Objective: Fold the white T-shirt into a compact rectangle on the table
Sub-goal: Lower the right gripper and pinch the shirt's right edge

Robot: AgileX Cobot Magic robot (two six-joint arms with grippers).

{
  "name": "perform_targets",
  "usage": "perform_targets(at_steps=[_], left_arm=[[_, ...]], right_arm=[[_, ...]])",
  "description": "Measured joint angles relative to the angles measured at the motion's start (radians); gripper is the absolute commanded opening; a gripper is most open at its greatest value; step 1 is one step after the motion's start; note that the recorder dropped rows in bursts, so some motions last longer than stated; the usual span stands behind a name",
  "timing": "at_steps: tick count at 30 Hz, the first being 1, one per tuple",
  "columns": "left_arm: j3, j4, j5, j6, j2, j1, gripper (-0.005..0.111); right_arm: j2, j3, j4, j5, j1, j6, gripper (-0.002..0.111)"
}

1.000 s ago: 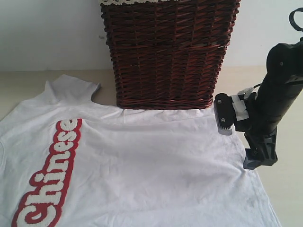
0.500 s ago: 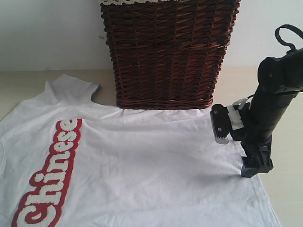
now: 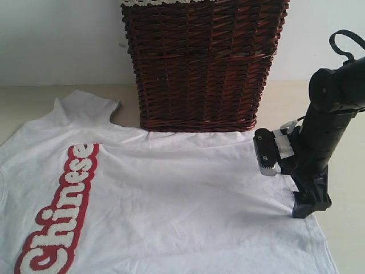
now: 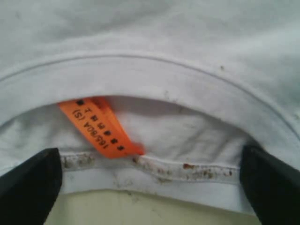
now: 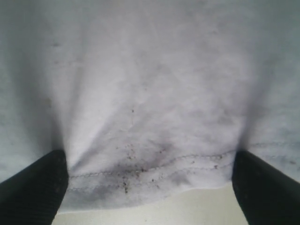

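1. The white T-shirt (image 3: 171, 194): lies spread flat on the table (image 3: 285, 100), print side up, its far edge just in front of the wicker basket (image 3: 199, 63).
2. Long axis: runs across the exterior view, with the hem (image 5: 154, 164) at the right and the collar (image 4: 140, 75) out of frame to the left.
3. Right gripper (image 5: 150, 187): jaws spread wide and down on the cloth, straddling the hem. The fabric puckers between them but nothing is clamped.
4. Left gripper (image 4: 150, 187): equally wide open, bracketing the collar band beside the orange tag (image 4: 101, 126), and gripping nothing.
5. Relation: each arm sits at its own end of the shirt, and the body of the shirt extends away from the right gripper toward the collar. Closing on the hem looks like the next step.
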State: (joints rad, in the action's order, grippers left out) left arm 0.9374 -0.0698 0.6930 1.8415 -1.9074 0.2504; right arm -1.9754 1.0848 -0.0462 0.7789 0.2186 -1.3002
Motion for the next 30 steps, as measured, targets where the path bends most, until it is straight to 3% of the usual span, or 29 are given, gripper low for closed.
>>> perform_targets(at_steps=[24,26,29,30], left_arm=[[0.0,0.002,0.0,0.0,0.0,0.0,0.104],[0.0,0.002,0.0,0.0,0.0,0.0,0.104],[0.0,0.002,0.0,0.0,0.0,0.0,0.104],[0.0,0.002,0.0,0.0,0.0,0.0,0.104]], right_arm=[[-0.002,0.0,0.009,0.004,0.0,0.031,0.087],[-0.002,0.0,0.014,0.003,0.0,0.059,0.073],[-0.002,0.0,0.022,0.003,0.0,0.071,0.032],[-0.002,0.0,0.024,0.001,0.0,0.073,0.022]])
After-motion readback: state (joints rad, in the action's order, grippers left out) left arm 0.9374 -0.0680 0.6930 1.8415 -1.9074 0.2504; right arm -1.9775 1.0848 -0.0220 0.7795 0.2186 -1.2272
